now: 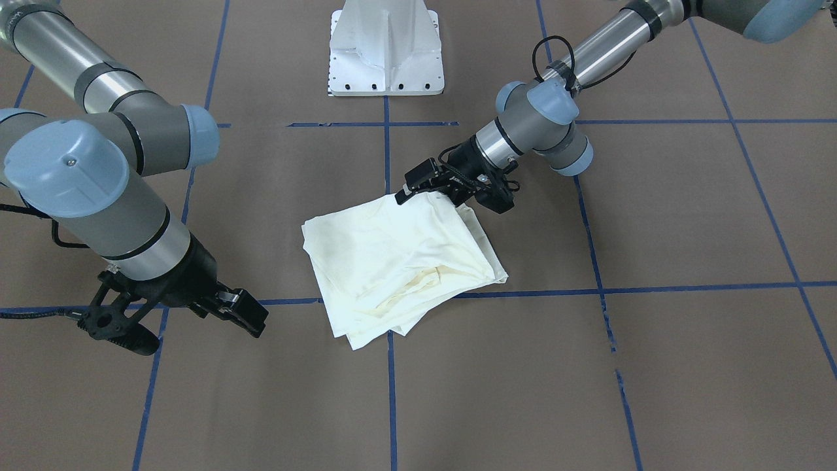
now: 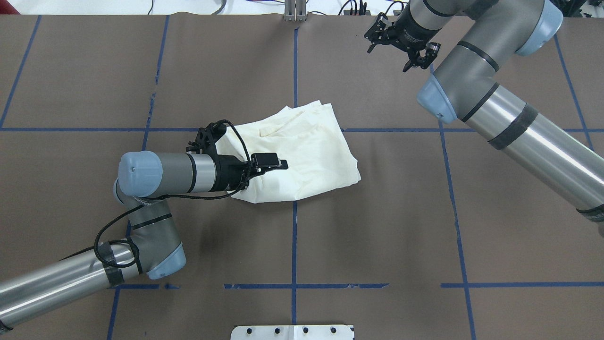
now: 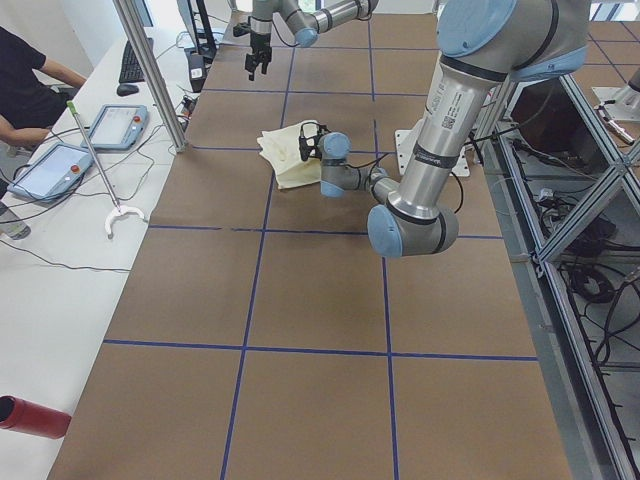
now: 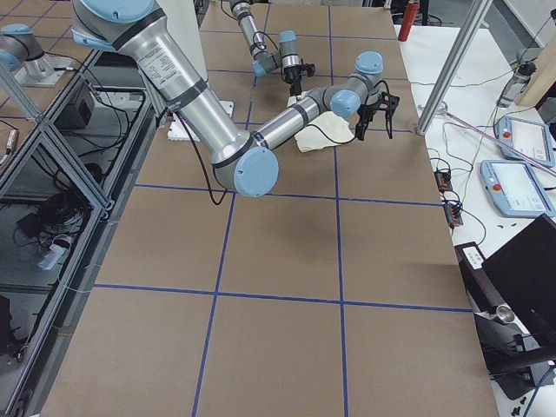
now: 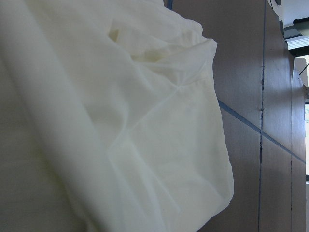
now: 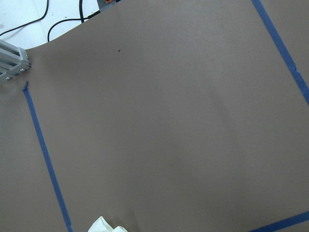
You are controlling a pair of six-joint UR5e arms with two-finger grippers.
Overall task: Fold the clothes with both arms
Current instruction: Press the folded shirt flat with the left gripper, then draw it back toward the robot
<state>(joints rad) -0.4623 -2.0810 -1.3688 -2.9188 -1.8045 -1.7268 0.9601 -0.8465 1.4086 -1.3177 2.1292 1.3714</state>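
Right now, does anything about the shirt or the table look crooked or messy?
The shirt lies folded but skewed to the blue tape grid, its layers fanned unevenly at the corner farthest from the robot. The tape is chipped in spots. Nothing else stands out.

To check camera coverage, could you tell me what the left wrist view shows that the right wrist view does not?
Only the left wrist view: the shirt close up, its folds filling most of the frame. Only the right wrist view: black cables on a white surface and a metal bracket, at upper left. Both: brown table, blue tape lines, and some shirt, a mere corner in the right wrist view.
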